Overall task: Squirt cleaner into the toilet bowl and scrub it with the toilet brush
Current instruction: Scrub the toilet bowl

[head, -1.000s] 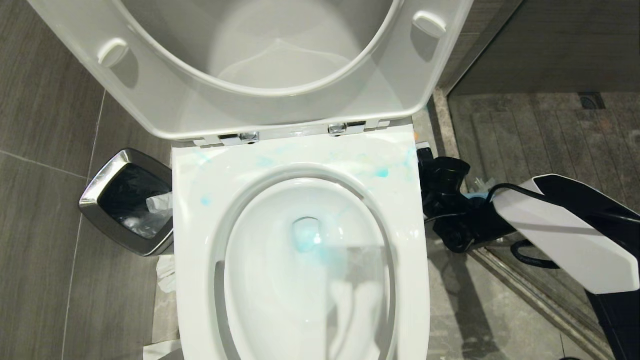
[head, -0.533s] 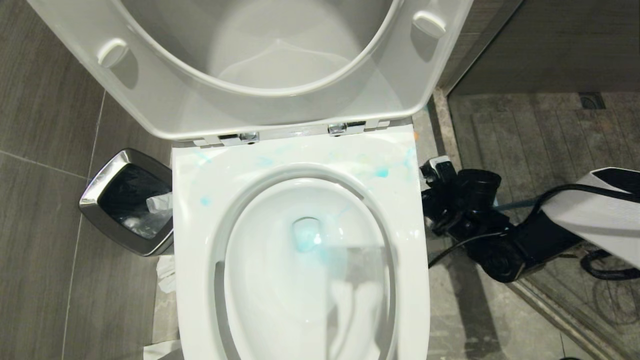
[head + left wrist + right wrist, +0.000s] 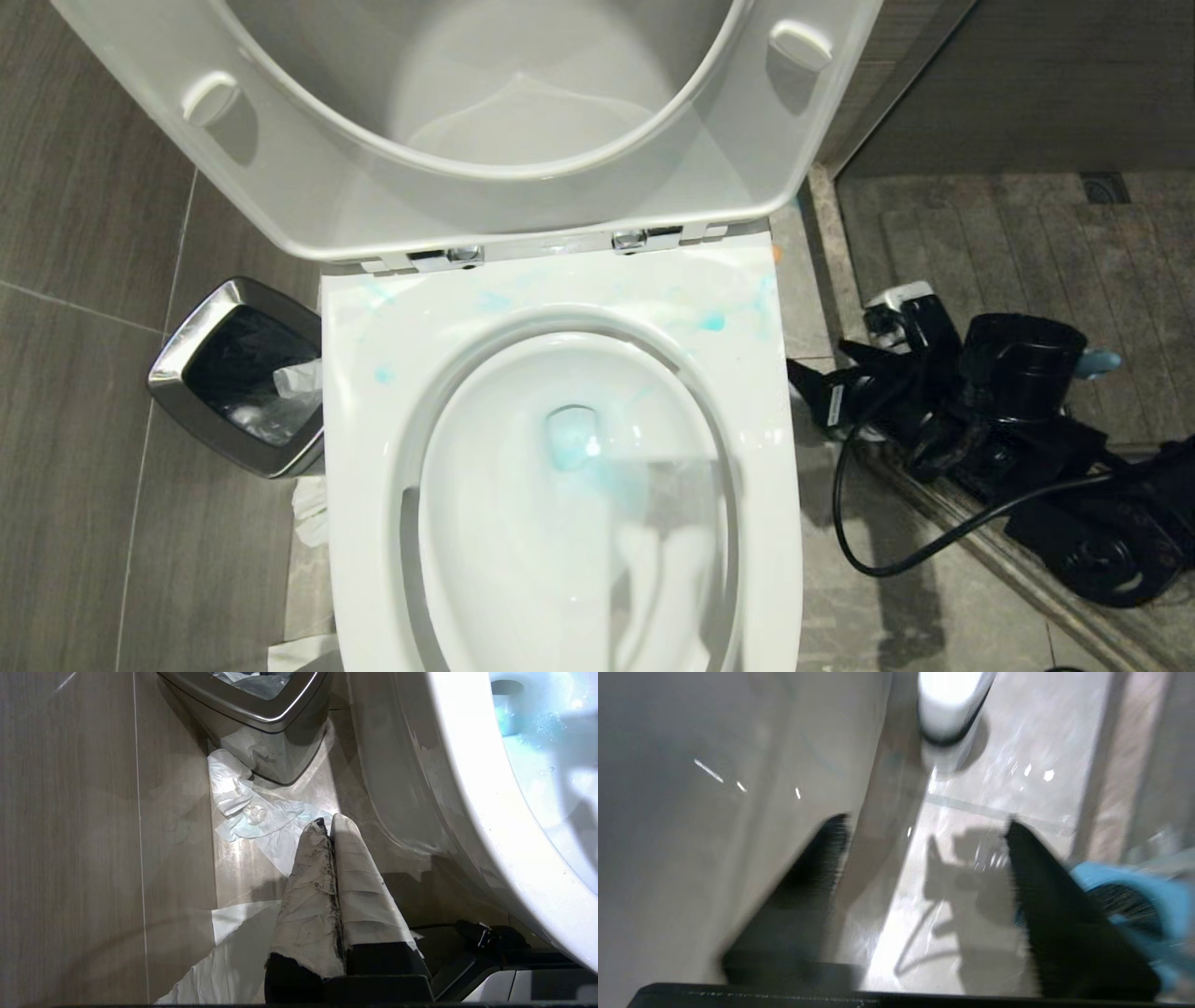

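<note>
Head view: toilet bowl (image 3: 560, 485) open, seat up, cleaner (image 3: 583, 448) tinting the water and smeared along the rear rim. Right hand (image 3: 822, 392) now low beside the bowl's right wall, farther from the rim than a second earlier, fingers apart and empty (narrowing). Toilet brush (image 3: 1097, 360) just beside the right hand, ungrasped; squirting judged done, scrubbing not yet begun. Left hand (image 3: 327, 828) parked, fingers pressed together, above floor paper.

Bathroom: white toilet bowl (image 3: 560, 448), chrome-rimmed waste bin (image 3: 233, 373), grey floor tiles (image 3: 84, 467).
</note>
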Tool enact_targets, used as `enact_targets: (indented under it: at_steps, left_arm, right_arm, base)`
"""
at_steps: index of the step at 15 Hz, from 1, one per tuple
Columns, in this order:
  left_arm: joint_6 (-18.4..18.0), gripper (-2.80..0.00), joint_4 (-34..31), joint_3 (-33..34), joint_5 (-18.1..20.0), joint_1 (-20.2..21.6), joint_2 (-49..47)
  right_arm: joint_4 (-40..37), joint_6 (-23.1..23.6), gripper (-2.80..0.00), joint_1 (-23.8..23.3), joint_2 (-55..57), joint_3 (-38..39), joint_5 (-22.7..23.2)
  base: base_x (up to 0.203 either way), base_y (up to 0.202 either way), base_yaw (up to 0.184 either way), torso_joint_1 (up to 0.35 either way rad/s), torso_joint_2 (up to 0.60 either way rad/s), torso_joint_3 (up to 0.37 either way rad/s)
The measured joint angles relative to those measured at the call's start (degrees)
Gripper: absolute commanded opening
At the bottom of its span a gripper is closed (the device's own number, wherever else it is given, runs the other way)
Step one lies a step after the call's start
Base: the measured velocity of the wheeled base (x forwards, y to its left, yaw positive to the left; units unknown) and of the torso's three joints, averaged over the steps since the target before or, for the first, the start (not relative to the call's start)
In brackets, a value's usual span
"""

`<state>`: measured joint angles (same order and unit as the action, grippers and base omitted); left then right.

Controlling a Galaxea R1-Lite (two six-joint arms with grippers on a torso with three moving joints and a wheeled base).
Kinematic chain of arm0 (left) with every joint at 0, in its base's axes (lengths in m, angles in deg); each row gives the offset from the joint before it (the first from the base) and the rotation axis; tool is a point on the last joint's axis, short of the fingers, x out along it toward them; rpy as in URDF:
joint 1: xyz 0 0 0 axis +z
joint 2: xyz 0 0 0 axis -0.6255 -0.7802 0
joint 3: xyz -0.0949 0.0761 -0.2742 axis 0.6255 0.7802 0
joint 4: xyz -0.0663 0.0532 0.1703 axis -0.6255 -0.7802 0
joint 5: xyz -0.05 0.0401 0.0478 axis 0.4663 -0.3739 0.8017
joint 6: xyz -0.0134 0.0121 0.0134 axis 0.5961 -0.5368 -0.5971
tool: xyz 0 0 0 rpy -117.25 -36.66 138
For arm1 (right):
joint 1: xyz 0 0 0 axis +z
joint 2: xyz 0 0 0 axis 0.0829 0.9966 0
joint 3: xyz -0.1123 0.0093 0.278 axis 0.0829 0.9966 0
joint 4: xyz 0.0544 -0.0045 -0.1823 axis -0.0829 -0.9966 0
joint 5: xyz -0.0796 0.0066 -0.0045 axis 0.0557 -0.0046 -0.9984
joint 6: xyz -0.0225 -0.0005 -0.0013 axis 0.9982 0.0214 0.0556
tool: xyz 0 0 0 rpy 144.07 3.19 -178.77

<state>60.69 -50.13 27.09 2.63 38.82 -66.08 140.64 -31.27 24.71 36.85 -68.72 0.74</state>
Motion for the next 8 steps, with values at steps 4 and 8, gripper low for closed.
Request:
enact_targets:
  at_steps: [4, 8]
  left_arm:
    - [0.02, -2.8, -0.03, 0.0, 0.0, -0.03, 0.0]
    - [0.0, -2.8, 0.0, 0.0, 0.0, -0.03, 0.0]
  right_arm:
    - [-3.94, 0.21, -2.8, 0.16, -8.97, -0.5, -0.41]
    - [-12.04, 11.12, -2.8, 1.86, -17.17, -2.59, -17.3]
  base:
    - [0.0, 0.0, 0.0, 0.0, 0.0, 0.0]
    - [0.0, 0.0, 0.0, 0.0, 0.0, 0.0]
